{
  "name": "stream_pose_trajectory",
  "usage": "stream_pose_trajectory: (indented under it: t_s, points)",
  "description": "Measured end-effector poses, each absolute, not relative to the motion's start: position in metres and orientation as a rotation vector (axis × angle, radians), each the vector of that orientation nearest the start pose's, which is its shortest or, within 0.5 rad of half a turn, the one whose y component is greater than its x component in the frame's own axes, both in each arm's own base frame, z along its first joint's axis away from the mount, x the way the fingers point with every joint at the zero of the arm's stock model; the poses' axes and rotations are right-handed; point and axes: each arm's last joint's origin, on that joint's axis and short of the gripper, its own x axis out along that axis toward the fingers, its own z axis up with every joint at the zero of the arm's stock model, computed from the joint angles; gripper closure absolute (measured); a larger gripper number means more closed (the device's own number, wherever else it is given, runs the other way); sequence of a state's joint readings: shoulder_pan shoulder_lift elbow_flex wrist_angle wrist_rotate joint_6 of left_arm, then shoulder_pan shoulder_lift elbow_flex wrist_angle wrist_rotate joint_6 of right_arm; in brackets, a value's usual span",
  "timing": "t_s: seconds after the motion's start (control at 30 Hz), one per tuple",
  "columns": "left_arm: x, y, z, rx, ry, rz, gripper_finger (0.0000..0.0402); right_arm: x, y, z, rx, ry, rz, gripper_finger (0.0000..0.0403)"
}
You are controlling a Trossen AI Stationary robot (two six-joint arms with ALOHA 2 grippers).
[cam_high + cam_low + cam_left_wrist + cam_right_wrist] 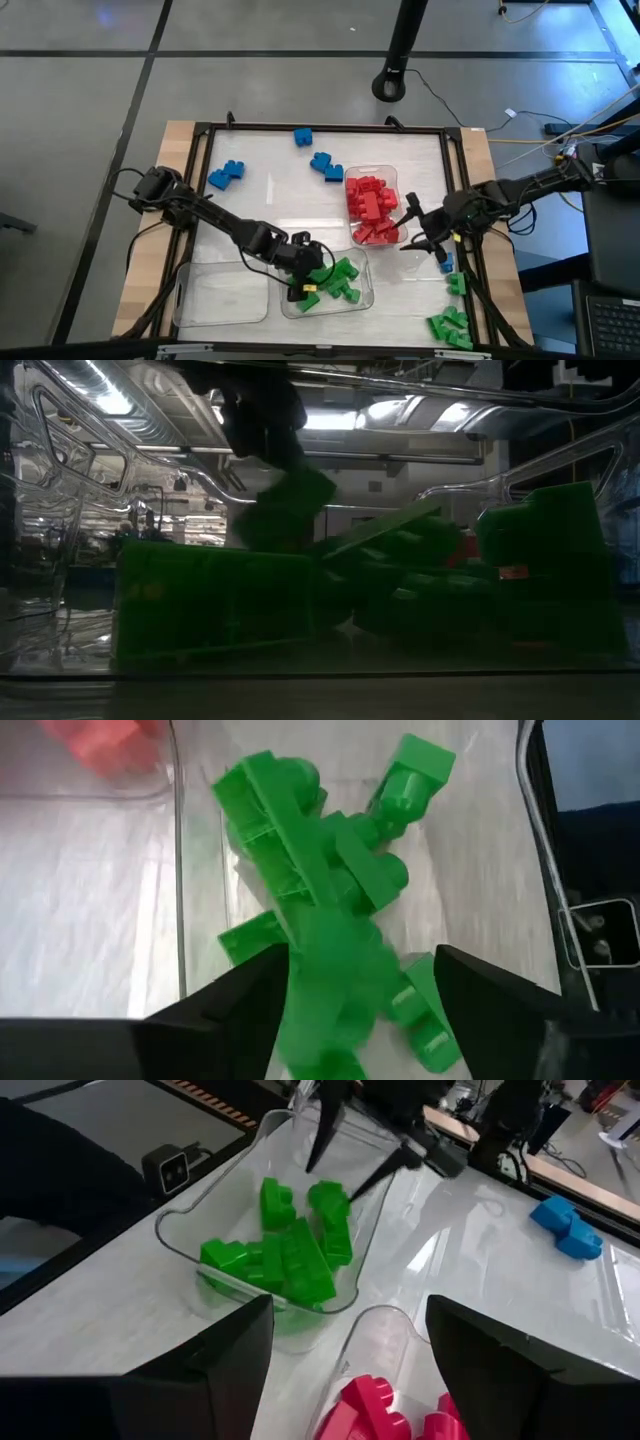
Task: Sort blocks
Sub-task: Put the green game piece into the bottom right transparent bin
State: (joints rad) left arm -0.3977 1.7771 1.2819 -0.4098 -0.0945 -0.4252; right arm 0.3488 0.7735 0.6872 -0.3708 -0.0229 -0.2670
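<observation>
No readable text, label, brand, number or sign showing anywhere, nothing legible appearing on blocks, trays or table

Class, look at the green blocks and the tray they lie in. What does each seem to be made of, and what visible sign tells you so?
Green blocks: probably moulded hard plastic, since the colour is solid and even, the surface has a soft sheen, and the undersides show hollow ribs.

Tray: likely clear, glossy, thin plastic. The table shows through its walls, and its rounded rim catches bright highlights. Glass seems less likely.
</observation>
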Motion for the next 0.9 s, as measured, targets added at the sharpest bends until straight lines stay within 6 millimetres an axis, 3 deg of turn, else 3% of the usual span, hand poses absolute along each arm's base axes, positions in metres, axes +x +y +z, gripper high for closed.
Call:
stream_pose_trajectory:
  t_s: [0.17,0.33,0.57,0.9]
  points:
    - [0.346,-0.142,0.22,-0.155,0.961,-0.078,0.0142,0.155,0.065,0.283,-0.345,0.401,0.439,0.0141]
    - [0.338,-0.162,0.222,-0.019,0.878,-0.005,0.0142,0.155,0.068,0.286,-0.288,0.378,0.446,0.0141]
    - [0.324,-0.185,0.217,0.086,0.779,0.094,0.0146,0.152,0.075,0.289,-0.15,0.39,0.589,0.0141]
    - [0.318,-0.192,0.191,-0.007,0.557,0.047,0.0146,0.139,0.124,0.274,0.048,0.567,0.637,0.0141]
